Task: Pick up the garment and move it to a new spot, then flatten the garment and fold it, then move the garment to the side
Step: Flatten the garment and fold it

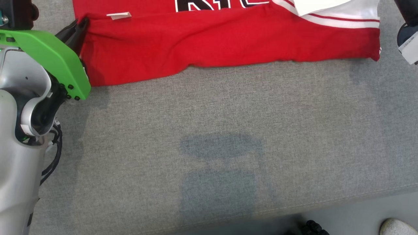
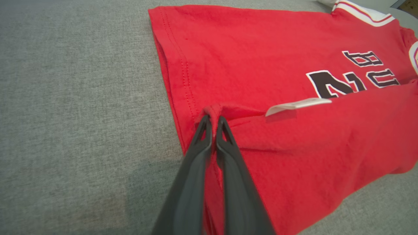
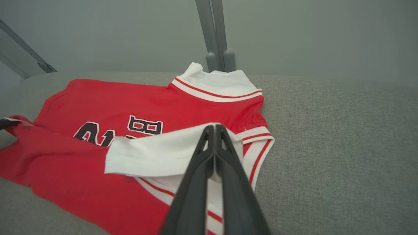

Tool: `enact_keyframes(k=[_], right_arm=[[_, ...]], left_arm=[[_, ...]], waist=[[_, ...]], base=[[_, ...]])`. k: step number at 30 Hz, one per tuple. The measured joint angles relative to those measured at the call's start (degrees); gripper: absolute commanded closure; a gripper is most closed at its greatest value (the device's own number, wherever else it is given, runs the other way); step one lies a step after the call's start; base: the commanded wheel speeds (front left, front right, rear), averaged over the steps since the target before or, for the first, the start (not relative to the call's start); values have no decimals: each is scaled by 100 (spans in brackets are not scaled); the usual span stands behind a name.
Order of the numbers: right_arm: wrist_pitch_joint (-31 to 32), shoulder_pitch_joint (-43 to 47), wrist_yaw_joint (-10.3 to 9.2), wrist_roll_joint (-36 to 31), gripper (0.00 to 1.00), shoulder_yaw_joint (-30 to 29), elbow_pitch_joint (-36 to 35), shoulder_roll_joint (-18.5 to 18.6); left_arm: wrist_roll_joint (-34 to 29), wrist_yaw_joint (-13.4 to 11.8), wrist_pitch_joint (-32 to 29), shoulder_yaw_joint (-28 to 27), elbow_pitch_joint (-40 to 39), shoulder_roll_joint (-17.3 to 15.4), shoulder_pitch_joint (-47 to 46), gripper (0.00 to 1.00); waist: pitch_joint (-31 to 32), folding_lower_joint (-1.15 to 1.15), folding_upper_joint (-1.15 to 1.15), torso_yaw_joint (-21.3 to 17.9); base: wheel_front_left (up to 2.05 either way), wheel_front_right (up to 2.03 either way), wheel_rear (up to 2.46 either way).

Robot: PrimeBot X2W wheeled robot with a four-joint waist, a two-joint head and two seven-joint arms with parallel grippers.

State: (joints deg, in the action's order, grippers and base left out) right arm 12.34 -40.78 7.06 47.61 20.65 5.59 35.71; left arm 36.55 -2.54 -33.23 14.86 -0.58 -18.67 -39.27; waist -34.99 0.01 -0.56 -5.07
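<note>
The garment [image 1: 228, 42], a red shirt with white trim, is spread over the far part of a grey cushion [image 1: 209, 147], its near side doubled back over the printed front. A fold is judged to be under way. The hem corner is pinched between the pressed-together fingers of the left gripper [image 2: 213, 121], and a white flap [image 3: 156, 156] at the shoulder end is nipped likewise by the right gripper [image 3: 214, 129], so both ends can be carried level. Each pinch, the black lettering [image 2: 339, 85] and a white label [image 2: 297, 105] are shown closely in the wrist views. The whole near fold line and a shoe [image 1: 396, 227] on the floor are given by the head view.
</note>
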Motion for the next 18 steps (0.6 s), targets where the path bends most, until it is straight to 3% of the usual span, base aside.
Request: enact_keyframes(k=[1, 12, 18], right_arm=[[-89, -6, 1, -51, 0, -4, 48, -22], [-1167, 648, -2, -552, 0, -54, 497, -171], [-1489, 1327, -47, -598, 0, 78, 794, -324]], left_arm=[[-24, 1, 19, 2, 27, -2, 0, 0], [-144, -16, 971, -446, 71, 115, 429, 0], [200, -55, 1377, -559, 47, 434, 1342, 0]], waist=[[17, 0, 0, 3], [387, 0, 0, 11], [697, 0, 0, -37]], base=[[0, 0, 0], [0, 0, 0], [0, 0, 0]])
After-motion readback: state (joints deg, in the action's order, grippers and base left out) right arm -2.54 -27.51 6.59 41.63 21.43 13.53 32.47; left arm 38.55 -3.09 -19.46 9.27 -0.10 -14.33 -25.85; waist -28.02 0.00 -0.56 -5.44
